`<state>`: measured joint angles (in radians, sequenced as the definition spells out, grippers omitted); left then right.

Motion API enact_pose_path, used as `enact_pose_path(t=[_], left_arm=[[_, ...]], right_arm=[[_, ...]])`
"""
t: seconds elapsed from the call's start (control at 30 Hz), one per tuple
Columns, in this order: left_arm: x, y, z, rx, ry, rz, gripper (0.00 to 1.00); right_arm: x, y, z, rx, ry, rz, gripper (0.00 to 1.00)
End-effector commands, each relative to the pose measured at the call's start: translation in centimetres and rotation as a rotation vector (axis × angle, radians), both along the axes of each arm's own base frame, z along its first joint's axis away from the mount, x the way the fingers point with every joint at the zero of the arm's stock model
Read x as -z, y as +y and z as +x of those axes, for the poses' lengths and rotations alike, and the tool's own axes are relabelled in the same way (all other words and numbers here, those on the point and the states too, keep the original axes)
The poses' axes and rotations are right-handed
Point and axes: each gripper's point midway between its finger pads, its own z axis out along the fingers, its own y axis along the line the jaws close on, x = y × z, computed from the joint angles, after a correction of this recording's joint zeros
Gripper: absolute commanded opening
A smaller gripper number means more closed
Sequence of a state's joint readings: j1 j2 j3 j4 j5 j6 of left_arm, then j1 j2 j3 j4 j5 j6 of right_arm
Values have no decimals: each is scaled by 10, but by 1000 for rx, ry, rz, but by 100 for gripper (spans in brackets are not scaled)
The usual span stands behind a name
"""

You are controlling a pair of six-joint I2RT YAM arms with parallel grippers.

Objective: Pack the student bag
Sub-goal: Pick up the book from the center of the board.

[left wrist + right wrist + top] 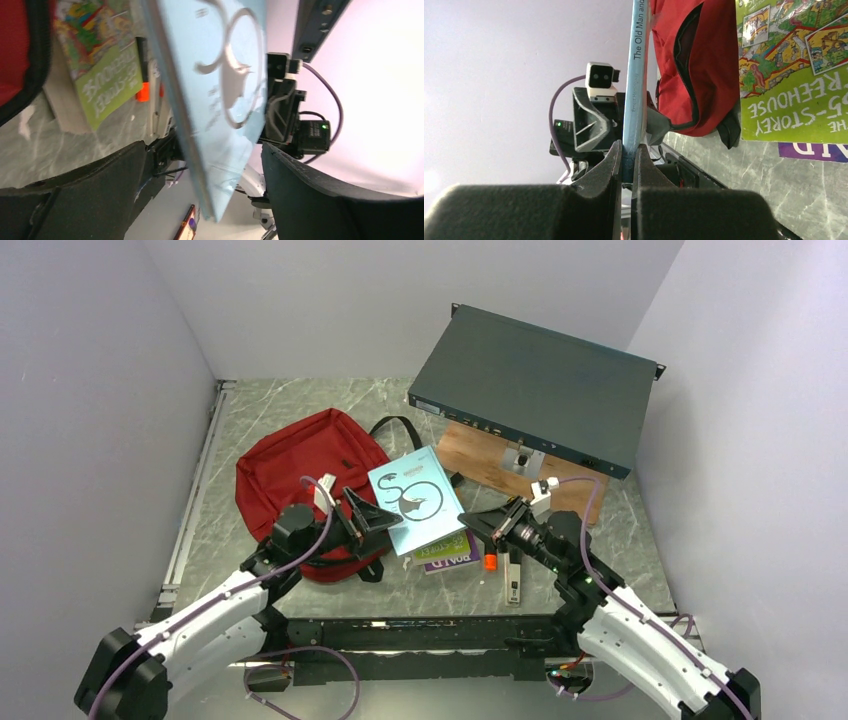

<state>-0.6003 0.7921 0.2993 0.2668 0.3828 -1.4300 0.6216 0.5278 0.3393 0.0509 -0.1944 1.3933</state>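
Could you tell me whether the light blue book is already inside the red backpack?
No, the right gripper pinches the light blue book up beside the red backpack.

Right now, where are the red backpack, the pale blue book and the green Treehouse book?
red backpack (300, 465): top view, on its front panel.
pale blue book (415, 498): top view, middle of its cover.
green Treehouse book (794, 90): right wrist view, on its illustrated cover.
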Motion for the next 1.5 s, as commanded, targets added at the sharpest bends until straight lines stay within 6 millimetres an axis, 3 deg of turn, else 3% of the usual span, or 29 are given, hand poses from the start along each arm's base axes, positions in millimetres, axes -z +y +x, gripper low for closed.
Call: enact_pose_path(t=[0.0, 0.27, 0.37, 0.43, 0.53, 0.6, 0.7, 0.83, 0.93, 1.03, 1.2, 1.23, 1.27, 1.3, 1.37, 1.43, 1.47], left_arm=[[-62, -6, 2, 18, -227, -170, 86], [-79, 14, 6, -105, -356, -234, 45], [-86, 16, 4, -104, -391, -241, 35], [-96, 16, 1, -94, -430, -262, 21], [-111, 19, -3, -96, -487, -291, 0], [-121, 23, -5, -115, -520, -313, 0], [-135, 32, -10, -144, -566, -359, 0], [-148, 44, -14, -186, -577, -434, 0], [-154, 50, -17, -203, -568, -499, 0], [-154, 58, -19, -227, -560, -555, 0], [-147, 59, -20, -227, -546, -555, 0], [-144, 55, -20, -210, -543, -526, 0], [-139, 50, -20, -187, -537, -486, 2], [-132, 44, -20, -163, -517, -434, 14], [-106, 36, -19, -130, -446, -282, 61], [-72, 38, -18, -116, -372, -60, 91], [-49, 44, -20, -107, -322, 82, 99]], right_arm=[[-84, 10, -8, -78, -197, 179, 0], [-80, 19, -17, -159, -248, 186, 0], [-82, 20, -16, -161, -259, 190, 0], [-86, 24, -15, -168, -268, 182, 1], [-93, 30, -16, -168, -290, 169, 20], [-99, 38, -20, -171, -305, 180, 40], [-104, 56, -27, -175, -315, 172, 63], [-115, 83, -35, -211, -349, 188, 70], [-122, 98, -36, -211, -378, 220, 64], [-129, 107, -29, -168, -403, 211, 51], [-131, 124, -18, -127, -372, 207, 4], [-129, 127, -15, -122, -366, 179, 0], [-127, 128, -12, -113, -360, 138, 0], [-122, 128, -7, -97, -354, 91, 0], [-114, 124, 1, -67, -352, -38, 0], [-104, 115, 7, -47, -350, -177, 0], [-100, 108, 7, -39, -371, -227, 0]])
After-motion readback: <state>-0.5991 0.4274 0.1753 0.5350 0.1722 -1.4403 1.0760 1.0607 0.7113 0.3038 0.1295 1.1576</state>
